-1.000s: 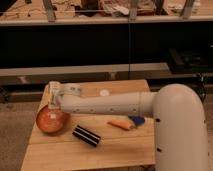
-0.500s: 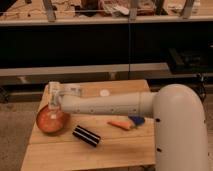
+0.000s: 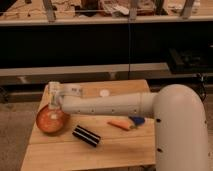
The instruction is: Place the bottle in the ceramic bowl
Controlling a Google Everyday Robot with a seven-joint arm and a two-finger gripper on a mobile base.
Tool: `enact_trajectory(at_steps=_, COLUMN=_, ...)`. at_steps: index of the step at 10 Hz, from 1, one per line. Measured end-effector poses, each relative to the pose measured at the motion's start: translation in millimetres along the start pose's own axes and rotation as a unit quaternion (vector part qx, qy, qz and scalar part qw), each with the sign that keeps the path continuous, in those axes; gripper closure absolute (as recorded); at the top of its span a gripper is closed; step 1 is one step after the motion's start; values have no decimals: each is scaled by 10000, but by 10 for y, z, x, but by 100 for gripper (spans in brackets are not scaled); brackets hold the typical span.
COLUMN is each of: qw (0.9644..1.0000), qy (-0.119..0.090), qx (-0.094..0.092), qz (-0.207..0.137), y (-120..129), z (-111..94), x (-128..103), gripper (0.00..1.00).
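Item: bottle-to-bowl placement, one arm, wooden surface. End effector: at the far left of the surface, on the end of the pale arm that reaches leftward across it; it hangs over the far edge of the ceramic bowl. Its state cannot be told; the tip merges into a pale blur. Bottle: judged to be the small whitish form at the end effector itself, not lying anywhere on the surface; whether it is gripped or merely beside the tip cannot be told. Orientation: the whitish form reads as upright, long axis near vertical, its lower end pointing down at the bowl; which end is the cap cannot be made out. Governing relation: the bowl lies directly below the end effector and slightly toward the camera, opening upward, orange-red inside with a darker rim, near the left edge of the surface, about midway front to back. The coming move is therefore judged a short descent, nudged toward the bowl's middle, not a sideways carry. Other contents: dark ribbed block just right of the bowl, apart from it; small white disc behind the arm; orange object and blue object near mid-surface, well apart from the bowl.
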Motion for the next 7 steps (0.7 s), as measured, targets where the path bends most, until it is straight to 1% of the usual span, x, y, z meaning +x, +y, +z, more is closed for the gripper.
enact_trajectory(at_steps=1, qw=10000, qy=-3, qx=11, qz=-14, y=-9, z=1, x=-7, gripper=76)
enact_trajectory(at_steps=2, qw=10000, qy=0, qx=10, qz=-27, y=-4, z=-4, x=-9, gripper=74)
enact_trajectory(at_steps=4, qw=10000, qy=6, qx=18, qz=-59, y=-7, z=-11, x=-16, gripper=61)
enact_trajectory(at_steps=7, qw=9999, qy=10, qx=46, qz=-108, y=-15, z=-10, x=-27, gripper=60)
